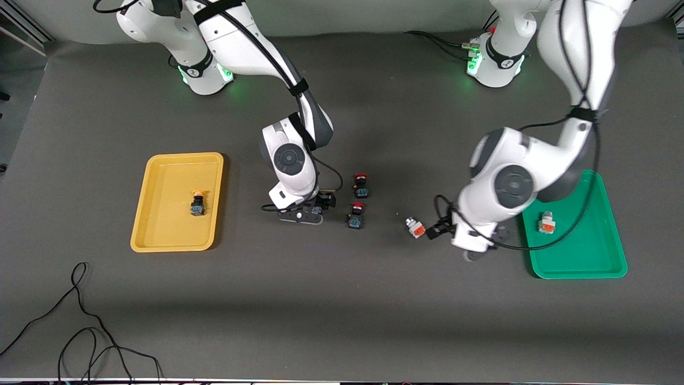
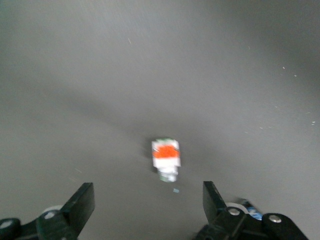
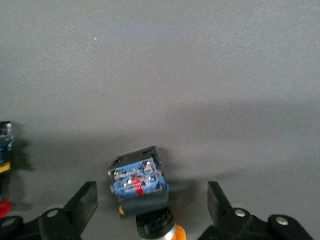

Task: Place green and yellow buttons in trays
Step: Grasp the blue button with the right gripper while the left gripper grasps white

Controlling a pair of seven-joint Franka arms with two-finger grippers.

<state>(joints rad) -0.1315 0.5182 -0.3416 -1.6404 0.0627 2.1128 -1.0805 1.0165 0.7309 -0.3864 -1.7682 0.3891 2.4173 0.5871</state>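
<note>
Left hand hangs spread over the table, a white switch lying just ahead of it. Right hand is spread around a black yellow-capped switch.

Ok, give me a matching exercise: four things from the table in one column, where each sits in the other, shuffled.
1. yellow-capped switch
2. white switch
3. left gripper
4. red-capped switches

A. in the green tray
B. open over a second white switch on the bare table
C. in the yellow tray
D. on the table between the two arms

Pairs: 1-C, 2-A, 3-B, 4-D
</note>
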